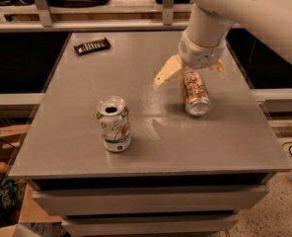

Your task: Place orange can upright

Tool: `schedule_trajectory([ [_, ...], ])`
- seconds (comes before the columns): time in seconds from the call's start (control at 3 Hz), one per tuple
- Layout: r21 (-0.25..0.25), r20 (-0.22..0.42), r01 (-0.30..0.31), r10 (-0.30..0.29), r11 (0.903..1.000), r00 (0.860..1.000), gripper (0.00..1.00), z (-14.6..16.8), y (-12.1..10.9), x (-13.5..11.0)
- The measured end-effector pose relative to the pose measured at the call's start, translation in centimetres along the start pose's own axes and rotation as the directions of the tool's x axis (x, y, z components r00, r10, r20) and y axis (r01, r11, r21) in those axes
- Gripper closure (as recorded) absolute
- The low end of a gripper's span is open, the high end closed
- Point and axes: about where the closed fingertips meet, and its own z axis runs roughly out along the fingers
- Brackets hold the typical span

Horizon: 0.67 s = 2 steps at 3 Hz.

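The orange can (195,92) lies on its side on the grey table (151,147), right of the middle, with one silver end turned toward the camera. My gripper (191,72) hangs from the white arm directly over the can's far end. It is open: one tan finger (166,71) points out to the left of the can, and the other finger (218,67) shows on the right. The fingers stand on either side of the can's far end without closing on it.
A white-and-green can (114,124) stands upright on the left front part of the table. A dark snack bar (92,45) lies at the back left. Shelving runs behind the table, and boxes sit on the floor at the left.
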Motion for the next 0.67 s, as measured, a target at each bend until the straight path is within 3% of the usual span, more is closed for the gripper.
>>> schedule_trajectory([
  [0.33, 0.017, 0.002, -0.07, 0.07, 0.9974, 0.998, 0.0, 1.08, 0.35, -0.89],
  [0.67, 0.029, -0.007, -0.117, 0.118, 0.9926, 0.993, 0.18, 1.89, 0.35, -1.49],
])
